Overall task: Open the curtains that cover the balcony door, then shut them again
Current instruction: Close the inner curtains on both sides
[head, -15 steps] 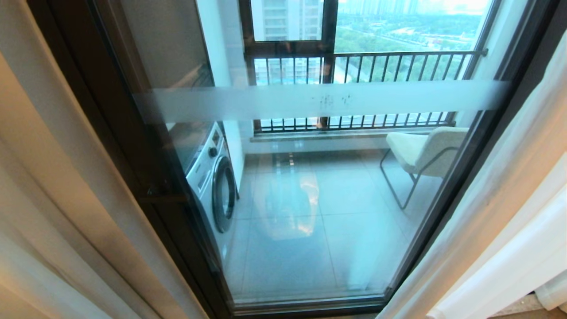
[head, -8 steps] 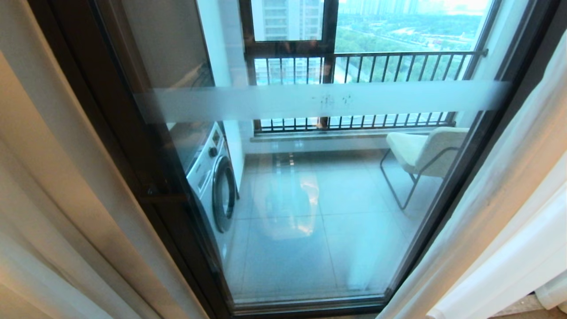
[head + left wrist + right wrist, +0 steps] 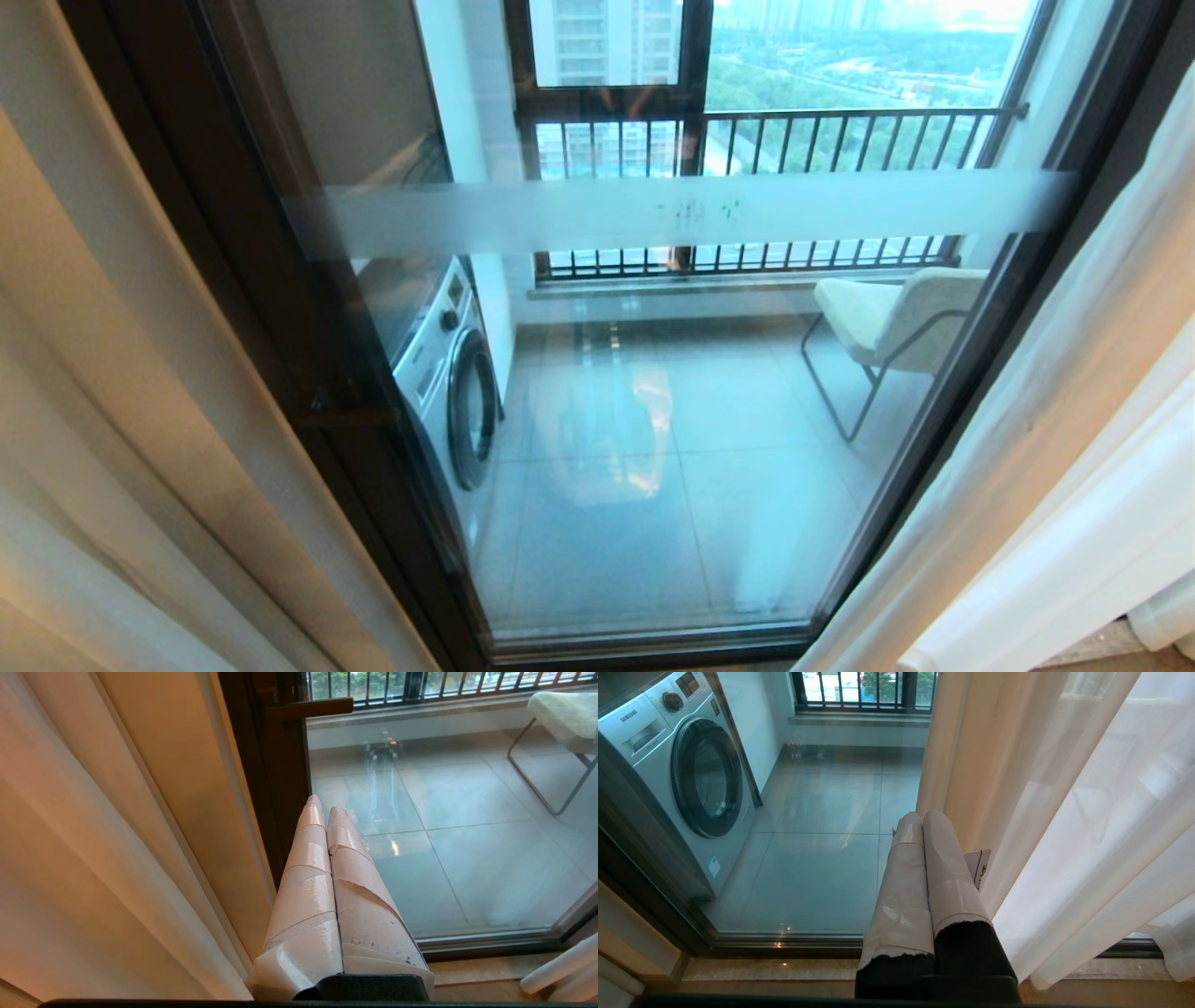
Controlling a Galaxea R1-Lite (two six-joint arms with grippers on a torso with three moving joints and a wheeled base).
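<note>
Left tool (image 3: 321,807) and right tool (image 3: 920,819), tape-wrapped tapered fingers pressed together and empty, point at the glass door (image 3: 653,420) between parted sheer curtains (image 3: 1087,835).

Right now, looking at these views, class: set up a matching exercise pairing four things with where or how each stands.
Things:
1. washing machine
2. chair
3. curtains
4. left gripper

Descriptions:
A. shut, holding nothing
B. drawn aside, glass uncovered
C. balcony's right side, below the railing
D. balcony's left side, round door facing in

Pairs: 1-D, 2-C, 3-B, 4-A
</note>
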